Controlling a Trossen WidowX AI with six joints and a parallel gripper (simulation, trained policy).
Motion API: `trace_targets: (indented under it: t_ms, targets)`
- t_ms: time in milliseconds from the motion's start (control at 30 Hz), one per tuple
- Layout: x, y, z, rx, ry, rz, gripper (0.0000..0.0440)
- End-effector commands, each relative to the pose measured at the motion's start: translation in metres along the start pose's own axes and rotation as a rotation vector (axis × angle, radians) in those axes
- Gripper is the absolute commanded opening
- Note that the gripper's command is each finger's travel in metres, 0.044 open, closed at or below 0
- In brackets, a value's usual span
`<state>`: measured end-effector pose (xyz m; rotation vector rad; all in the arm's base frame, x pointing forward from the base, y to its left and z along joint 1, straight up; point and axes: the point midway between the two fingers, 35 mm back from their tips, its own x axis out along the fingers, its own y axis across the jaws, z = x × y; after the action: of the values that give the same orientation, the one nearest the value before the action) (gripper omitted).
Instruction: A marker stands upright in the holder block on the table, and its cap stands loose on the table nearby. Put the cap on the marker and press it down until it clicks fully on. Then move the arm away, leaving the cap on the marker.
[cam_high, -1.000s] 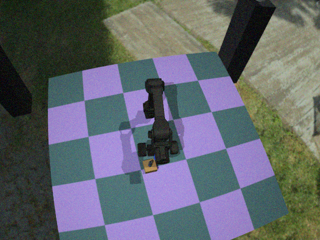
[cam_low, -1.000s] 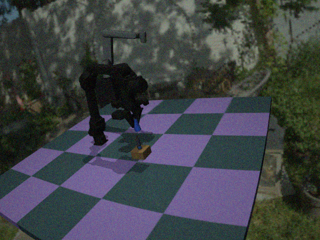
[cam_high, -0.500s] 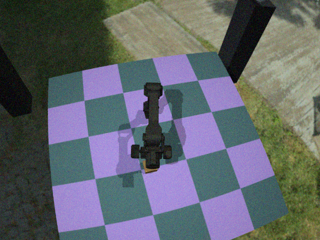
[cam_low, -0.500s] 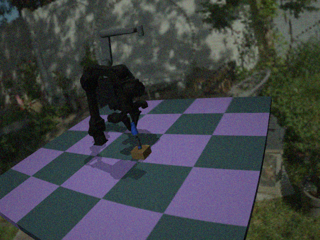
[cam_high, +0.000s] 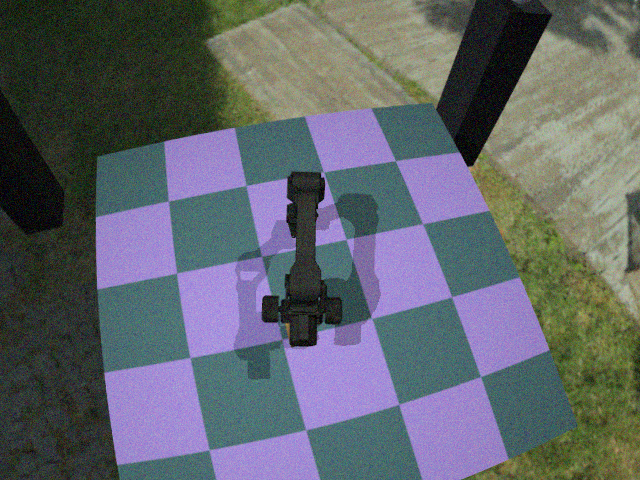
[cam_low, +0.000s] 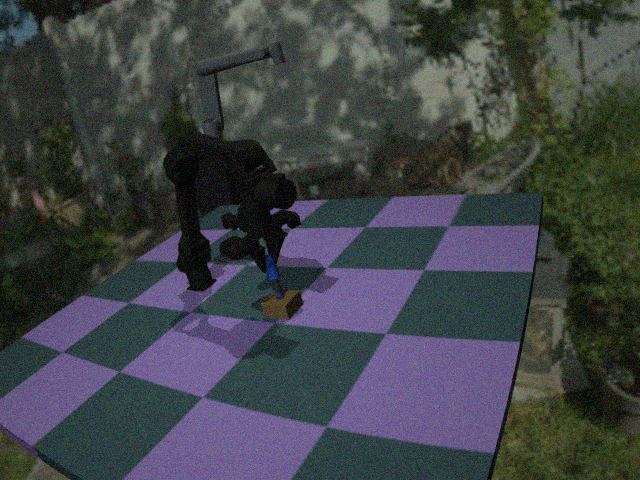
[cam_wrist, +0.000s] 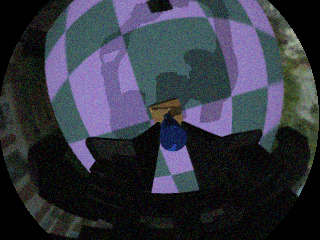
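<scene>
"Marker (cam_low: 279, 290) (cam_wrist: 168, 118) first: where does it stand?" asked the first observer.

"Its short dark end rises from the orange-brown holder block (cam_high: 287, 331) (cam_low: 281, 307) (cam_wrist: 159, 114)," said the second. "The block sits on the chequered tabletop (cam_high: 351, 372) (cam_low: 439, 372) (cam_wrist: 165, 45), in green and lilac."

"And the cap?"

"The blue cap (cam_low: 271, 268) (cam_wrist: 173, 137) is directly above the marker, leaning a little in the exterior view, its upper end towards the arm (cam_high: 306, 232) (cam_low: 189, 206). Its lower end comes right down to the dark piece. Whether the two touch, or how far one covers the other, nobody can tell from here."

"What about the pincer (cam_high: 302, 311) (cam_low: 269, 258) (cam_wrist: 170, 125)?"

"Closed on the cap. The wrist view shows the blue round between the dark fingertips, the block just beyond it."

"Does the top view settle anything?"

"Hardly. The arm reaches out over the block and hides all but an orange sliver; marker and cap are out of sight beneath it. Shadows of the arm fall to both sides."
</scene>
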<state>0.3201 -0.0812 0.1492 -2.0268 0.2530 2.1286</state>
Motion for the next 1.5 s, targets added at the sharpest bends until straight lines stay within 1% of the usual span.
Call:
trace_targets:
  t_ms: [0, 333, 500, 700, 800, 1100, 1467]
  targets:
    - [0.012, 0.000, 0.000, -0.002, -0.024, -0.008, 0.0000]
    - [0.040, 0.000, 0.001, 0.002, -0.054, -0.013, 0.0003]
    - [0.049, 0.001, 0.005, 0.000, -0.080, -0.004, 0.0135]
    - [0.050, 0.000, 0.011, 0.001, -0.097, -0.011, 0.0165]
    - [0.046, -0.002, 0.017, 0.000, -0.103, -0.022, 0.0210]
    - [0.039, -0.005, 0.024, -0.003, -0.071, -0.033, 0.0436]
    - [0.005, -0.006, 0.019, -0.002, 0.047, -0.047, 0.0440]
